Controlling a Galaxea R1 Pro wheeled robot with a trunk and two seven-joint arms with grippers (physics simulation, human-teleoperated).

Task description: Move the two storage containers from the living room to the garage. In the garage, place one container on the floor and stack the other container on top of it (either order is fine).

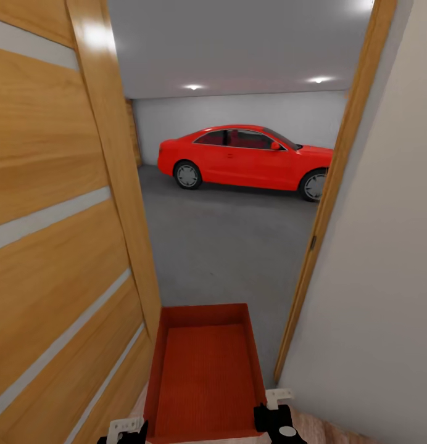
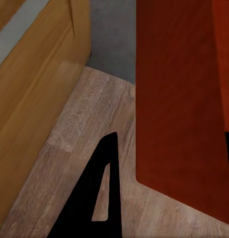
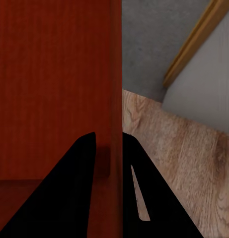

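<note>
One red-orange storage container [image 1: 204,370] hangs low in front of me in the doorway to the garage, its open top facing up and nothing inside. My right gripper [image 1: 275,410] is shut on its right wall; the right wrist view has the two black fingers of the right gripper [image 3: 110,136] pinching that wall of the container [image 3: 54,84]. My left gripper [image 1: 128,430] is at the container's left rim. In the left wrist view the left gripper [image 2: 171,139] is spread wide, its outer finger [image 2: 97,193] apart from the container [image 2: 179,99]. The garage's grey concrete floor [image 1: 226,246] lies ahead.
An open wooden plank door [image 1: 59,216] stands close on my left and the door frame [image 1: 324,203] with a white wall [image 1: 380,277] on my right, leaving a narrow passage. A red car [image 1: 247,157] is parked at the far wall. Light wood planks [image 2: 79,124] are under me.
</note>
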